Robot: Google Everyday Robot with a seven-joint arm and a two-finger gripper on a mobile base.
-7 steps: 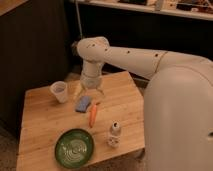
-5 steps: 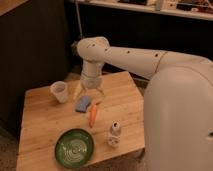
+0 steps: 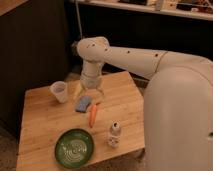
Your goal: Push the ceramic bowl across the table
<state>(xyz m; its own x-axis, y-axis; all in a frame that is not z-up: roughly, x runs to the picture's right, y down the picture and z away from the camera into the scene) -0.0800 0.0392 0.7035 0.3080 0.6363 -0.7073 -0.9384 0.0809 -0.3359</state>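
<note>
The ceramic bowl (image 3: 74, 148), dark green and glossy with pale swirl lines inside, sits near the front edge of the light-wood table (image 3: 45, 117). My gripper (image 3: 90, 94) hangs from the white arm over the table's far middle, pointing down, well behind the bowl. Its two fingers (image 3: 101, 94) stand spread apart and open, high above the table near a blue sponge, with nothing gripped between them.
A blue sponge (image 3: 83, 104) lies under the gripper, with an orange carrot (image 3: 93, 115) just right of it. A small white cup (image 3: 59, 91) stands at the far left. A small white bottle (image 3: 114, 135) stands right of the bowl. My bulky white body (image 3: 180, 120) fills the right side.
</note>
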